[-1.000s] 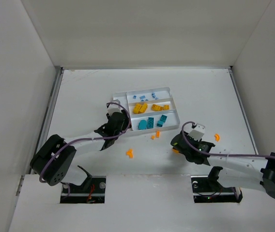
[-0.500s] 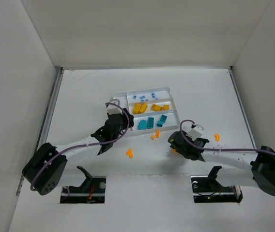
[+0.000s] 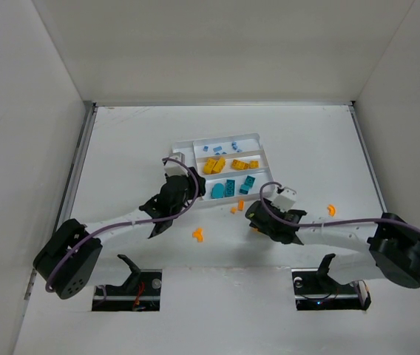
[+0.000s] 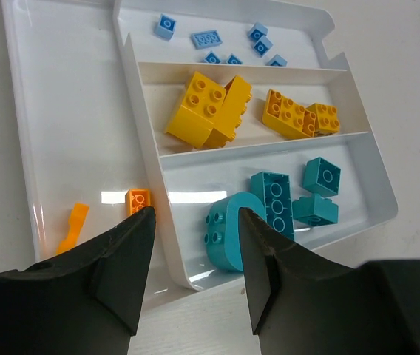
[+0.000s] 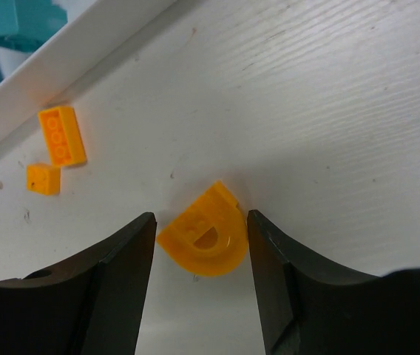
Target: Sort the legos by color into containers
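Most of the legos lie in the white tray (image 4: 69, 111), a little above the middle of the overhead view. The light blue pieces (image 4: 207, 38) are in its top long section. The yellow bricks (image 4: 204, 109) are in the middle one and the teal pieces (image 4: 271, 198) in the lowest, one of them rounded. In the narrow side section, at the left of the left wrist view, lie two orange pieces (image 4: 137, 200): a small studded brick and a thin slanted bit to its left.

More orange legos are loose on the table (image 3: 121, 148). A half-round piece (image 5: 204, 233) lies flat in the lower middle of the right wrist view. A small orange brick (image 5: 63, 134) and an orange cube (image 5: 43, 178) lie close together at the left, near the tray's outer wall. From above, another orange piece (image 3: 198, 235) lies below the tray between the two arms. One more (image 3: 331, 210) lies at the right, well apart from the tray.

The right gripper (image 5: 201, 222) is down at the table. Its jaws are open either side of the half-round piece, close against its edges, though I cannot tell whether they touch it. The left gripper (image 4: 195, 218), at the bottom of its own view, has its jaws open and holds nothing. It sits astride the wall between the side section and the teal section.
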`<action>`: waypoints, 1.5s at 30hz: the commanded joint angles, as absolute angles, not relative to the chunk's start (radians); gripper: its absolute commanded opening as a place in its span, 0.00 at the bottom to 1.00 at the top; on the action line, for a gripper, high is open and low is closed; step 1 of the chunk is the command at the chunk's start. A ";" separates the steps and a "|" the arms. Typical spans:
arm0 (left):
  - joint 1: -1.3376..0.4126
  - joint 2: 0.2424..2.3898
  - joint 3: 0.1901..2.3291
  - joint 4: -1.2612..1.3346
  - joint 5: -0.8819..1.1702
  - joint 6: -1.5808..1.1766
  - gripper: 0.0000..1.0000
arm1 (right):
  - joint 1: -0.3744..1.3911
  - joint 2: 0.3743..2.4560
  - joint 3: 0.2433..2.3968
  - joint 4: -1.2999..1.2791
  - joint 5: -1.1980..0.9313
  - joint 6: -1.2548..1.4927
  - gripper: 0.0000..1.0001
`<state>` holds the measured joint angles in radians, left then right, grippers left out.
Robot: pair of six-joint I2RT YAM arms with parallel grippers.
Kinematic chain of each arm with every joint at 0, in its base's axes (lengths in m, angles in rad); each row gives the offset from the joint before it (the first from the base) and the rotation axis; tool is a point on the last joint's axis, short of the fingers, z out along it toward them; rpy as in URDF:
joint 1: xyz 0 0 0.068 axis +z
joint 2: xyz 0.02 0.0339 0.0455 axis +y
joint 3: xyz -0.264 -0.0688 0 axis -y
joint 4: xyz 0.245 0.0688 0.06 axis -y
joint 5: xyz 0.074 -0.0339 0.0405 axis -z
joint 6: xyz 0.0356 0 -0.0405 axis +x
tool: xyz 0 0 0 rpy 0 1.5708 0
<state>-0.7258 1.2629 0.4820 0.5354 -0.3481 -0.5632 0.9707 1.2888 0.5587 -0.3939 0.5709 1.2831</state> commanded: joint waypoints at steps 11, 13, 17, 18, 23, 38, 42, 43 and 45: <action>-0.714 1.183 0.451 0.578 -0.356 -0.571 0.46 | 1.094 1.571 0.722 -0.578 0.512 1.259 0.35; -0.700 1.183 0.448 0.575 -0.351 -0.574 0.46 | 1.096 1.575 0.735 -0.578 0.518 1.255 0.31; -0.697 1.167 0.440 0.575 -0.348 -0.583 0.46 | 1.098 1.539 0.738 -0.583 0.561 1.244 0.27; -0.699 1.166 0.439 0.578 -0.351 -0.583 0.46 | 1.104 1.526 0.738 -0.589 0.571 1.244 0.27; -0.691 1.178 0.440 0.578 -0.342 -0.594 0.46 | 1.128 1.445 0.747 -0.627 0.620 1.233 0.27; -0.662 1.172 0.430 0.577 -0.327 -0.606 0.46 | 1.088 1.462 0.781 -0.496 0.644 0.990 0.79; -0.657 1.166 0.425 0.583 -0.325 -0.606 0.46 | 1.082 1.473 0.782 -0.442 0.618 0.927 0.83; -0.653 1.167 0.425 0.580 -0.325 -0.606 0.46 | 1.076 1.480 0.779 -0.421 0.605 0.904 0.83; -0.650 1.164 0.425 0.577 -0.322 -0.607 0.46 | 1.071 1.493 0.776 -0.371 0.591 0.856 0.82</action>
